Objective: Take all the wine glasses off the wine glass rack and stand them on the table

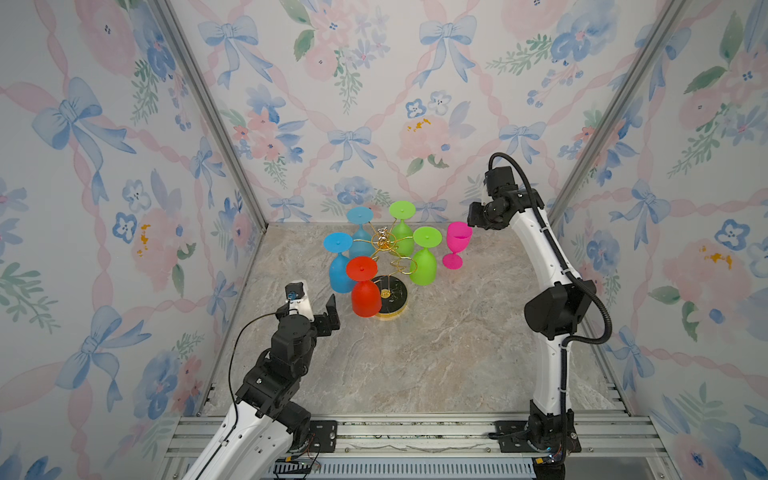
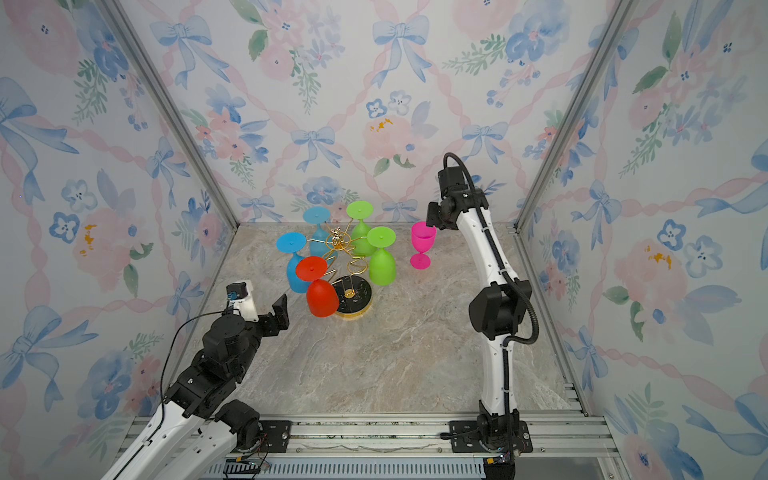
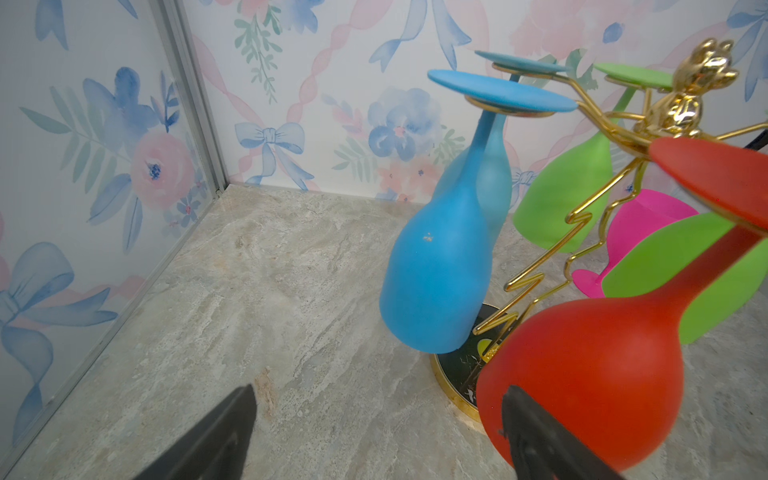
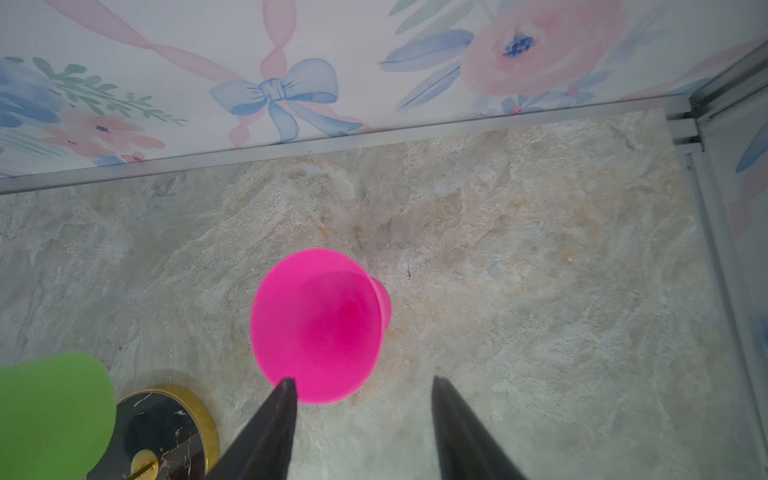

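Five glasses hanging bowl-down by their feet from the gold loops of the wine glass rack (image 1: 397, 293): two blue glasses (image 1: 340, 274), two green glasses (image 1: 424, 268), one red glass (image 1: 365, 299). Rack upright in the back half of the worktop (image 1: 415, 361), about midway between its side edges. Pink wine glass (image 1: 457, 243) off the rack, upright on its foot just right of it, near the back edge, mouth up, only pink showing inside. Right gripper (image 4: 362, 379) poised above that mouth, jaws parted, one fingertip (image 4: 286, 399) overlapping the rim in the right wrist view, nothing clamped. Left gripper (image 3: 379, 387) raised beside the red glass toward the left edge, jaws spread wide, holding nothing; contact with the red bowl impossible to judge.
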Controlling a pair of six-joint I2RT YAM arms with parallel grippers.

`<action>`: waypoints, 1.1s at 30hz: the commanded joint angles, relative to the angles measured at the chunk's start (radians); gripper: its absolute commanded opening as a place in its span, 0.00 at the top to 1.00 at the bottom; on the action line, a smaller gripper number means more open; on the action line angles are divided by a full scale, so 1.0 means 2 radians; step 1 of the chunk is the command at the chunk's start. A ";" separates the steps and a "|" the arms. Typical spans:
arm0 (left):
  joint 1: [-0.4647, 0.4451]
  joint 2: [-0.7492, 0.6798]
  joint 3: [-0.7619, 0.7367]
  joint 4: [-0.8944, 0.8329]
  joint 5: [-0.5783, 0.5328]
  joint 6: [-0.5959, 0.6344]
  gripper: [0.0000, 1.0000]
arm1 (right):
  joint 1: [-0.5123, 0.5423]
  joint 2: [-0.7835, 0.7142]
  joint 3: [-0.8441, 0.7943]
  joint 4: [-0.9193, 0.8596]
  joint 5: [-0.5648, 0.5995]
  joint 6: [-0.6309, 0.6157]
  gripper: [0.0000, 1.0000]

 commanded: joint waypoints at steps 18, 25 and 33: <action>0.012 -0.001 -0.003 0.009 0.029 0.005 0.06 | 0.032 -0.238 -0.256 0.096 -0.097 0.076 0.33; 0.013 -0.009 -0.004 0.011 0.039 0.002 0.06 | 0.037 -0.275 -0.288 0.105 -0.120 0.098 0.35; 0.013 -0.007 -0.005 0.014 0.032 0.005 0.05 | 0.038 -0.296 -0.312 0.145 -0.180 0.133 0.36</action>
